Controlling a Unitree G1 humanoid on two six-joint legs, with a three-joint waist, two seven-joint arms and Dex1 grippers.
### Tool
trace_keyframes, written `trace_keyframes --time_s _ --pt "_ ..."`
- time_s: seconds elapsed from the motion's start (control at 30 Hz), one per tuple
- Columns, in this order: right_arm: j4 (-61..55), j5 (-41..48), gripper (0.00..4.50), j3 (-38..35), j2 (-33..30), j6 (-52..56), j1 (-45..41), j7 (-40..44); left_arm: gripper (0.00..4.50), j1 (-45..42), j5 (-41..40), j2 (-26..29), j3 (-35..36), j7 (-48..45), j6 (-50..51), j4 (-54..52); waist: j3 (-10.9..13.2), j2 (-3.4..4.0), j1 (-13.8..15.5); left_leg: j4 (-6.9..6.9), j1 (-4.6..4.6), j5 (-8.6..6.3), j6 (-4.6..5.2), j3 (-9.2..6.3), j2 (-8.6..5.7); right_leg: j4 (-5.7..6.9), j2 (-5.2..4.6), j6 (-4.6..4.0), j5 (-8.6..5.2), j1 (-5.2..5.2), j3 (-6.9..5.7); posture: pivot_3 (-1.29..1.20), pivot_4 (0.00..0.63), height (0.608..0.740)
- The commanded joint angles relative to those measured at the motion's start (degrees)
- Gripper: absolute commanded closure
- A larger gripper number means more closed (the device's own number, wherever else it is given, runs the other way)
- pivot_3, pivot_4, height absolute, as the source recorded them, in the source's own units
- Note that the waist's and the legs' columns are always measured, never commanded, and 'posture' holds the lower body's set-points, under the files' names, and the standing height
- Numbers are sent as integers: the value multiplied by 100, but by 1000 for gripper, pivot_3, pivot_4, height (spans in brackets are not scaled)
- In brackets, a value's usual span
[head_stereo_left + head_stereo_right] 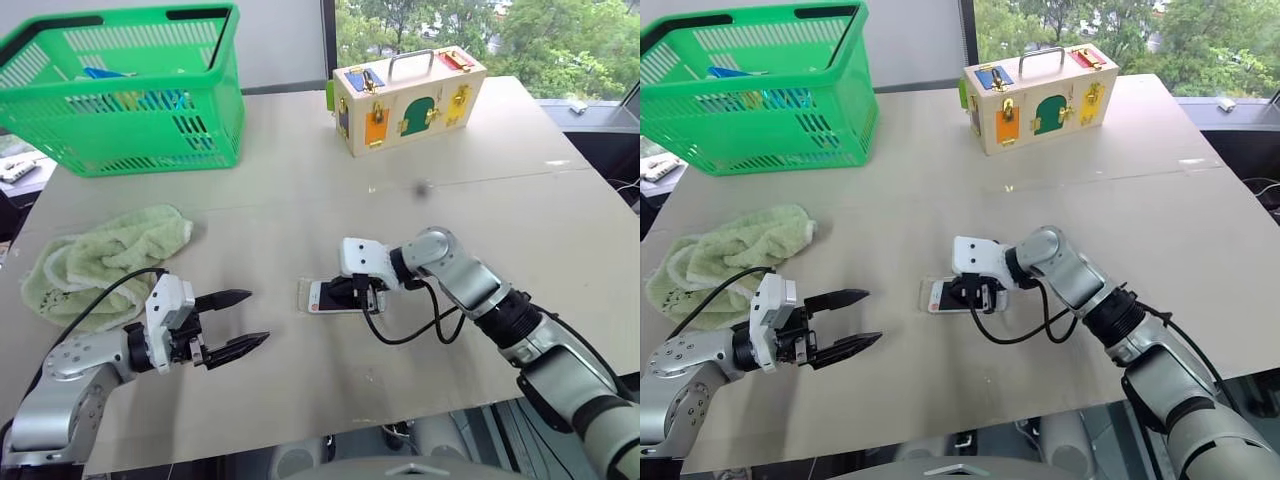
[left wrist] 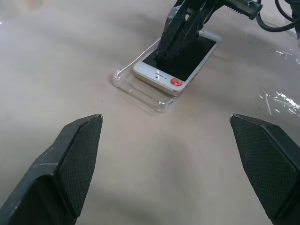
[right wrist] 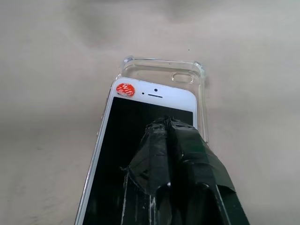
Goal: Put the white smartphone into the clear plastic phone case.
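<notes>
Right gripper, clenched, is pressing its tips on the phone, lying partly seated in the case mid-table. Left gripper is hovering released nearby. Towel, basket, wooden box are standing well apart.

Right end effector hides the white smartphone's mid-screen — lower end cropped.

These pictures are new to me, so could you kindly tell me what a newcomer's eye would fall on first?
At the table's middle, the right hand, fingers shut, presses on the white smartphone, which lies on the clear plastic phone case but short of its camera end. The bright green basket stands at the far left corner and a wooden latch box at the far edge, while the left hand hovers open near the front.
</notes>
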Motion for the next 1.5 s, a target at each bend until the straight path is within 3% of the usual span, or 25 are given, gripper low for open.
trace_keyframes --time_s 0.03,0.2,0.33,0.43,0.7,0.8,1.1,1.5 --pt "865 -600 4452 669 29 4 307 51 0 -34 -78 42 88 10 -26 -224 -10 7 -4 -2 25 0 0 6 3 0 1 -1 -1 18 3 0 150 740" --pt "1329 -967 4452 747 122 -281 350 -20 0 -163 -68 63 52 8 28 -193 -103 40 1 -4 59 -15 -25 1 19 1 7 -1 -2 38 1 0 150 740" --pt "1710 -1109 4452 408 255 -502 289 -517 0 -209 -55 56 36 14 48 -200 -127 53 2 -7 105 -19 -32 3 24 0 5 -1 -3 70 0 0 150 740" --pt "1218 -178 4452 -499 539 -38 275 -383 0 -205 -55 50 33 13 53 -204 -125 52 29 -9 109 -20 -34 2 27 -2 0 -1 -3 73 -2 0 150 740" --pt "-185 1077 4452 -1305 449 837 315 273 0 -253 -54 36 -25 54 99 -221 -103 43 16 -11 10 -6 -14 2 19 -12 10 -12 4 0 6 0 150 740" --pt "-779 1462 4452 -1250 237 1281 347 664 0 -263 -53 41 -30 53 119 -224 -100 42 -3 -10 -51 -9 -21 -2 19 -16 25 -21 19 -58 5 0 150 740" --pt "-1398 1423 4452 -363 -464 1602 352 1307 0 -260 -61 47 -20 55 163 -264 -45 25 14 -6 -53 -19 -31 -10 14 -26 36 -24 -6 -58 0 0 150 740" --pt "-1150 789 4452 78 -542 1215 281 1050 0 -216 -71 72 18 48 181 -291 -33 20 14 -1 -54 -18 -34 -14 23 -19 50 -8 6 -58 -1 0 150 740"
